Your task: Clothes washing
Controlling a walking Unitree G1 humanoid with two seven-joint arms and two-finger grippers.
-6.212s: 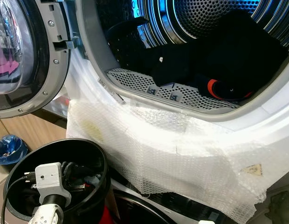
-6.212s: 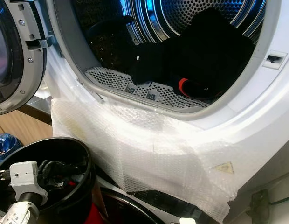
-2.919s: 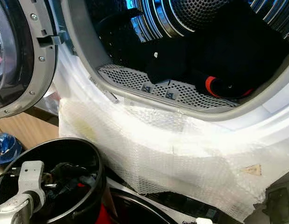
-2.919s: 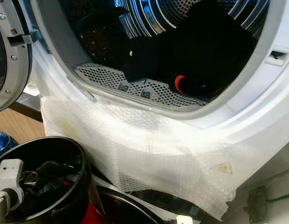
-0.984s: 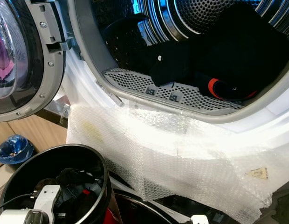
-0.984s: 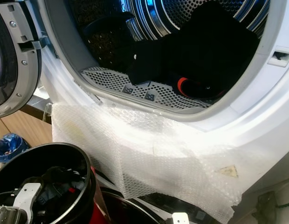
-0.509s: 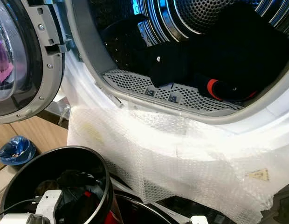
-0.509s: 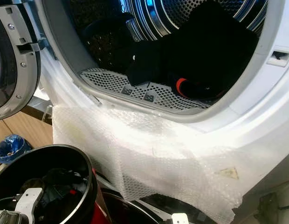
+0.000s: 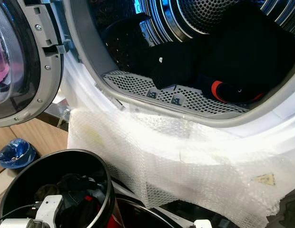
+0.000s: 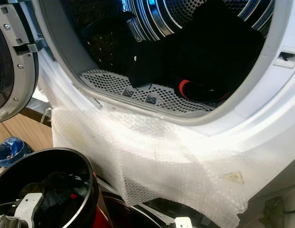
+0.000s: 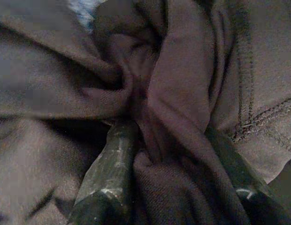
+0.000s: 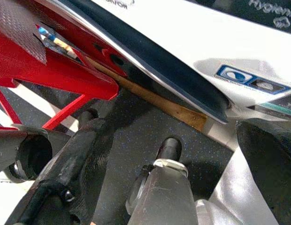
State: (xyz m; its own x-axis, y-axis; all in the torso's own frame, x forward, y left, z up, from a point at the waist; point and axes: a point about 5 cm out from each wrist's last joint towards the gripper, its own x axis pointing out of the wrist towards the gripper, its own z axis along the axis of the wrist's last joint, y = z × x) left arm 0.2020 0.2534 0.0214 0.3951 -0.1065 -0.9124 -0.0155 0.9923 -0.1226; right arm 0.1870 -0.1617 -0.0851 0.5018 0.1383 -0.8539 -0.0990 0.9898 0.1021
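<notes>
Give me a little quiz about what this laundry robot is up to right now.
1. True or false: the machine door is open.
2. Where is the left gripper? A) in the drum B) in the black bucket C) on the floor
3. What does that gripper clamp?

Key: 1 true. 2 B. 3 A fold of dark cloth, pinched between its fingers.

Home laundry spot: a front-loading washing machine (image 9: 261,128) is standing open, door (image 9: 24,61) swinging out to the left, dark clothes (image 9: 233,57) lying in the perforated drum. Bubble wrap (image 9: 185,166) is hanging over its front. A black bucket (image 9: 107,190) of garments is sitting near left on a red stand.
</notes>
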